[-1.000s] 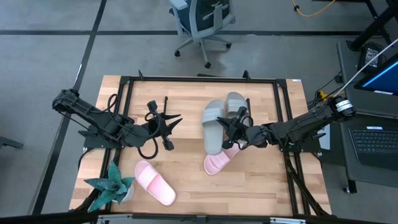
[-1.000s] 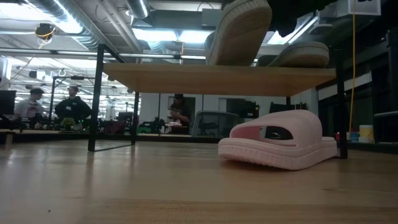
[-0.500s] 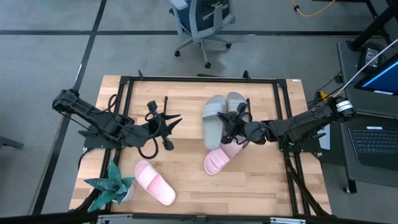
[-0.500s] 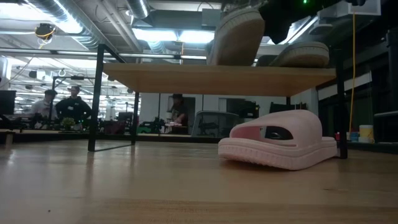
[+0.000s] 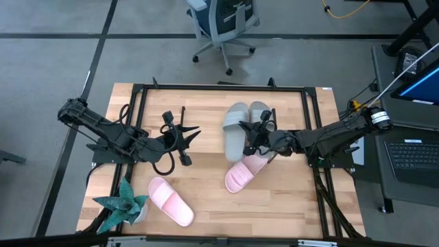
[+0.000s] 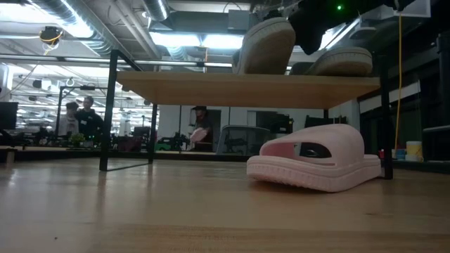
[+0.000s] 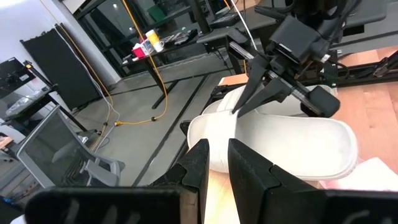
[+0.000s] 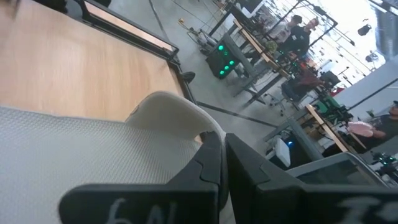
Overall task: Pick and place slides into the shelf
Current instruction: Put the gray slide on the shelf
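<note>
I have the right gripper (image 5: 252, 139) clamped on the strap edge of a soft grey-green foam slide sandal (image 5: 235, 132), holding it over the low shelf of light wooden board with thin black end frames (image 6: 246, 89). In the low view its heel end is tilted, not yet flat on the board. A second grey-green slide (image 5: 259, 112) already lies on the shelf just beside it, touching or nearly so.

I judge these sandals light, squashy and a little grippy: foam gives under the fingers, so a pinch on the sole would bend it and let it swing. The wide strap is the sensible hold, since it is the one part thin enough for the jaws and keeps the sole hanging level.

The left gripper (image 5: 186, 141) waits over the bare middle of the large wooden tabletop (image 5: 206, 185), fingers nearly closed on nothing.

One pale pink foam slide (image 5: 241, 175) lies half under the shelf's near edge; the other pale pink slide (image 5: 171, 201) sits well apart, near the teal star-shaped plant (image 5: 122, 204).

Against a second ago, the held sandal has shifted farther onto the shelf, alongside its mate, and its heel has dropped lower toward the board. The left arm and both pink slides have not moved.
</note>
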You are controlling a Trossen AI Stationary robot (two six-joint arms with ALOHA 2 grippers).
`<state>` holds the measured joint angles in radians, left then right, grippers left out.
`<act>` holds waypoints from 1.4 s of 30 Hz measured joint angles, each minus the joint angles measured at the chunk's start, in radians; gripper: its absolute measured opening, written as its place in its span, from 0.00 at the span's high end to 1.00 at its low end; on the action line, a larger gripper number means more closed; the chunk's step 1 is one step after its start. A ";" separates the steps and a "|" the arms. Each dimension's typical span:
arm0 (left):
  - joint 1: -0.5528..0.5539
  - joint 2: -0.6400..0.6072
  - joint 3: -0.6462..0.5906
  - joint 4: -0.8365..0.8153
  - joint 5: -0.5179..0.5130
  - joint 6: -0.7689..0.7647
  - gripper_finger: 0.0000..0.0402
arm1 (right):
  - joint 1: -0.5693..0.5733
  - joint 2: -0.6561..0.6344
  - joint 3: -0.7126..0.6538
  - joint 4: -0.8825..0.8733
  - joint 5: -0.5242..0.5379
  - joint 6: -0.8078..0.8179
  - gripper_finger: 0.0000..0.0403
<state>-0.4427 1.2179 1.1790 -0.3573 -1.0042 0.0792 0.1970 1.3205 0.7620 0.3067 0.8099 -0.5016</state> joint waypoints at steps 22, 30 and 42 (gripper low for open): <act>0.000 0.000 0.000 -0.001 0.000 -0.001 0.87 | -0.059 0.000 0.000 -0.002 -0.091 -0.036 0.97; -0.001 0.000 0.000 -0.001 0.000 -0.010 0.87 | -0.083 0.000 0.000 -0.002 -0.132 -0.046 0.97; -0.001 0.000 0.000 -0.012 0.000 -0.018 0.87 | -0.084 0.000 0.000 -0.005 -0.133 -0.056 0.97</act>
<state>-0.4435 1.2179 1.1790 -0.3691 -1.0042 0.0616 0.1131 1.3205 0.7620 0.3022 0.6773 -0.5572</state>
